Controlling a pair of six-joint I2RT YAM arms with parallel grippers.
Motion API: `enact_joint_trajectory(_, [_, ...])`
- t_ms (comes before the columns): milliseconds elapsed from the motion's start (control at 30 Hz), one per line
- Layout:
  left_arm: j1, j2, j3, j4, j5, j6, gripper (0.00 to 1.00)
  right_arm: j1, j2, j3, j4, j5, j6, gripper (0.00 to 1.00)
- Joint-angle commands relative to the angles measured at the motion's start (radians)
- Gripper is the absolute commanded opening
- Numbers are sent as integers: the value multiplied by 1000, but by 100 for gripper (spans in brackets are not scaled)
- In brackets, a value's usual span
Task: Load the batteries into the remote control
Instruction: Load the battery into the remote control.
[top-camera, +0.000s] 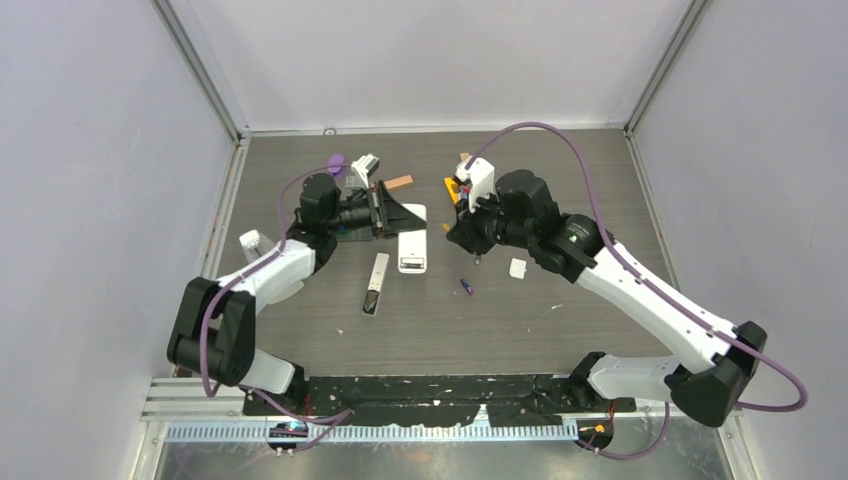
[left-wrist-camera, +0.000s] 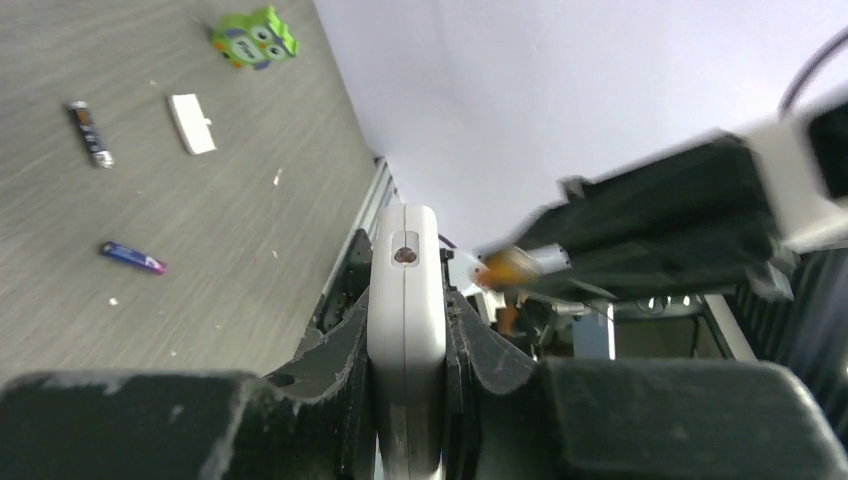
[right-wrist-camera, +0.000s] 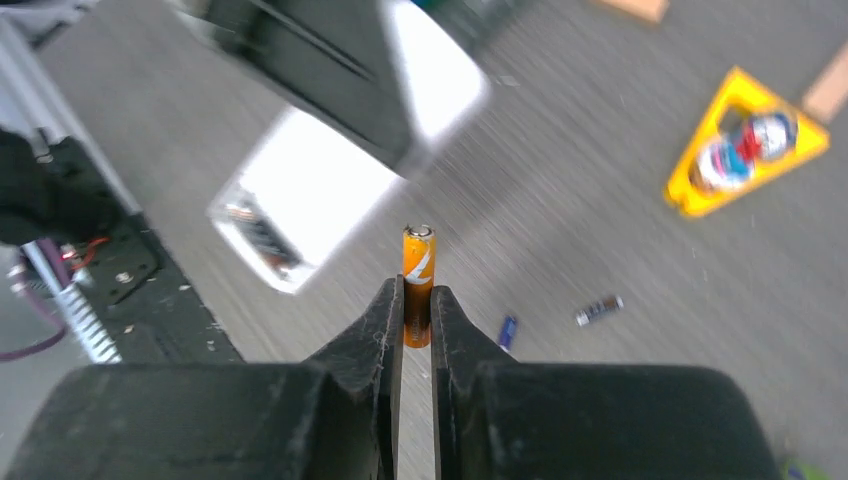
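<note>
Grey wood-grain table, matte, boxed by pale lilac walls. Mid-frame, slim orange battery pinched lengthwise in right gripper; smooth, round-edged white remote clamped edgewise in left gripper.

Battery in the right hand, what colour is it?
The battery is orange with white marking, clearest in the right wrist view.

Remote lwr end cut off, btm edge.
</note>
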Motion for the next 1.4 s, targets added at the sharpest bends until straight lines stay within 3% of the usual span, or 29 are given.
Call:
enact_joint_trajectory(0, [-65,68,-5,288,33,-159,0,110,-25,113,-96,-38,-124,5])
enact_joint_trajectory(267, [-101,287,-6,814,29,-548,0,258,76,276,-302,103,-231,8])
enact_joint_trajectory(367, [-108,346,-14,915,15,-639,0,280,124,323,-350,146,-251,8])
enact_joint_trajectory(833, [-118,358,-19,860,43,-625,0,310,229,411,-423,272,-338,11])
enact_joint_trajectory(900, [-120,349,-18,816,49,-596,0,313,234,413,-427,269,-350,12])
enact_joint_trajectory(1133, [-129,258,19,428,86,-355,0,321,235,412,-452,224,-374,14])
enact_joint_trajectory(1367, [-145,266,25,405,101,-346,0,339,253,410,-478,192,-380,14])
